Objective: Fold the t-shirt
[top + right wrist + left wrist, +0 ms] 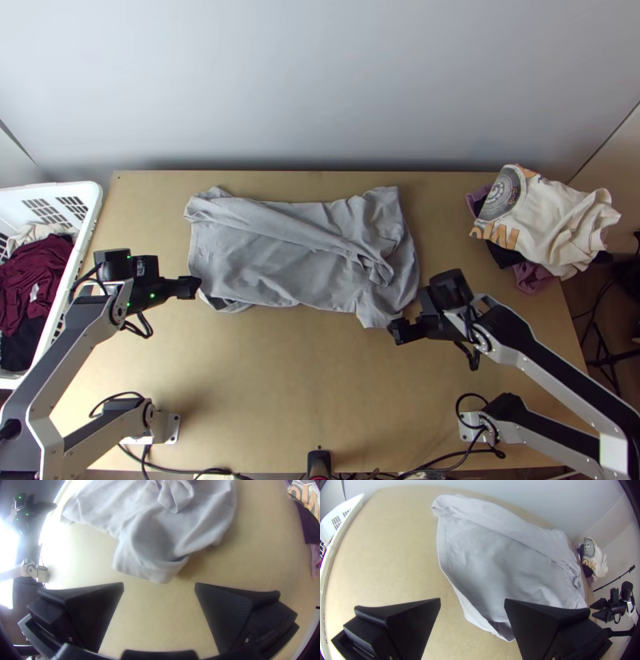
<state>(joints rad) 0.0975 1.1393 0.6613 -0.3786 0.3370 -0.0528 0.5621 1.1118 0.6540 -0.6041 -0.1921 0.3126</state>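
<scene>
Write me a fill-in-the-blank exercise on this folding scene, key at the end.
The colour of the t-shirt is ____.
The colour of the basket is ____.
The left gripper and right gripper are both ____, not shut.
In the top view, the clothes pile lies to the t-shirt's ____.

Missing words: grey; white; open; right

We classify this place as a robotics lab or similar test station. We base this on the left arm (70,364) and right arm (552,364), bracketed to a light wooden table (280,384), with cables (186,470) along its near edge and a plain pale wall (320,80) behind. We also note laundry stock: a slotted white basket (48,190) and piled garments (552,216).
</scene>
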